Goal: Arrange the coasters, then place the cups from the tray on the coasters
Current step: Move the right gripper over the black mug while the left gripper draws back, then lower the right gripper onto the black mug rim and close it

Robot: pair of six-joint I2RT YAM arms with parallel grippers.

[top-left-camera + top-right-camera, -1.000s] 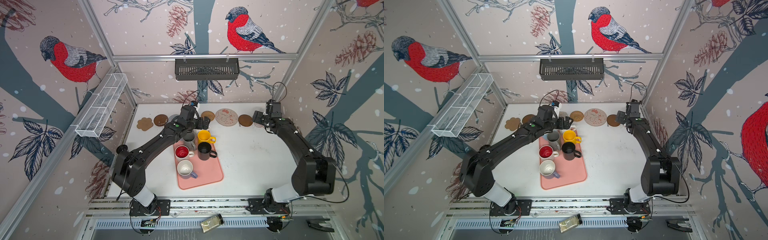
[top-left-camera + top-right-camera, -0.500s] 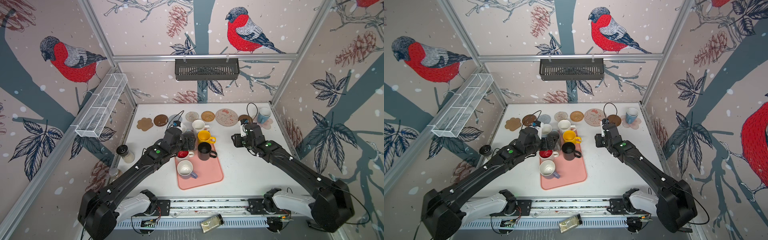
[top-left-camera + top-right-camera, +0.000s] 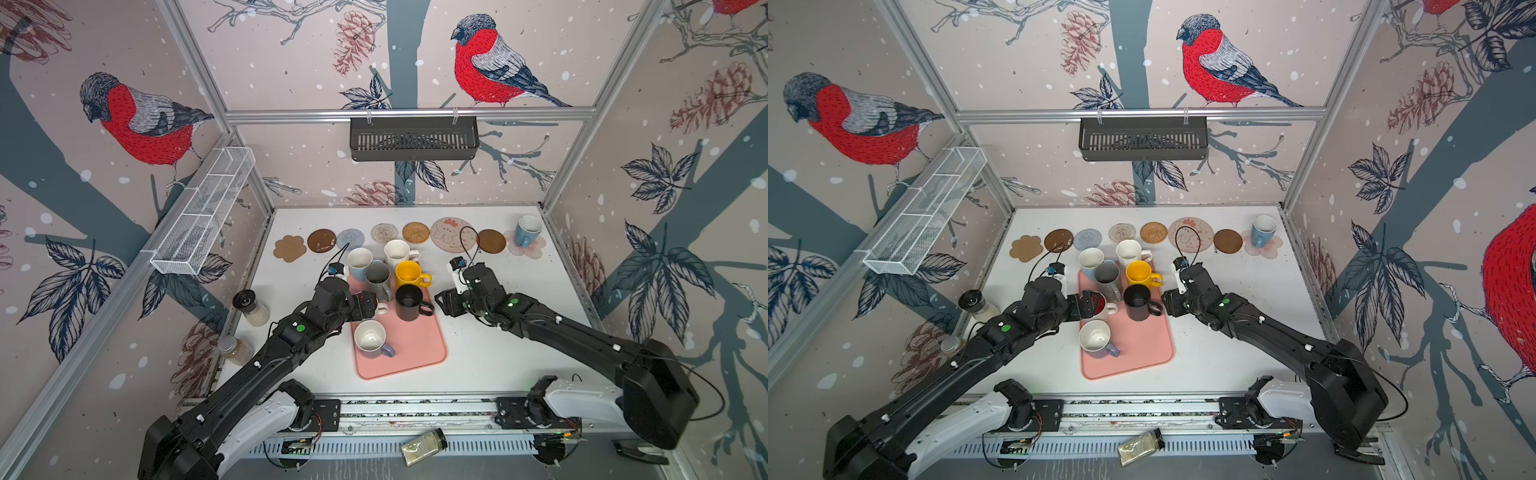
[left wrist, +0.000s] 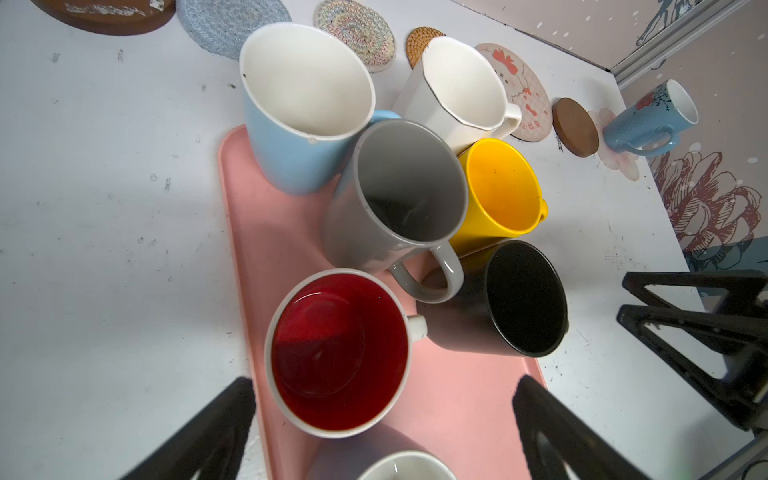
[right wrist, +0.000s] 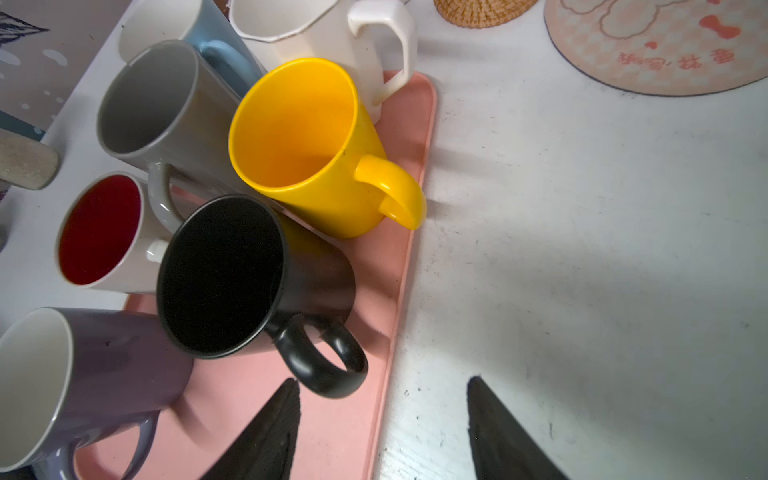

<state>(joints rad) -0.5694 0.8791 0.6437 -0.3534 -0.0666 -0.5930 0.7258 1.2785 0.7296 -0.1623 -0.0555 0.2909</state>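
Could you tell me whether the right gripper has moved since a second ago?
Yes. The right gripper has come from the pink flower coaster back toward the tray.

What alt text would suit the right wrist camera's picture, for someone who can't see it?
The right gripper, open and empty, is poised beside the handle of a black mug on a pink tray on a white table. A yellow mug, a grey mug, a red-lined mug and a lavender mug crowd around it.

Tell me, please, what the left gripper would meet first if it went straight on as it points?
Probably the white mug with the red inside on the pink tray: it stands right ahead of the open left gripper, in line with its gap. Height is unclear.
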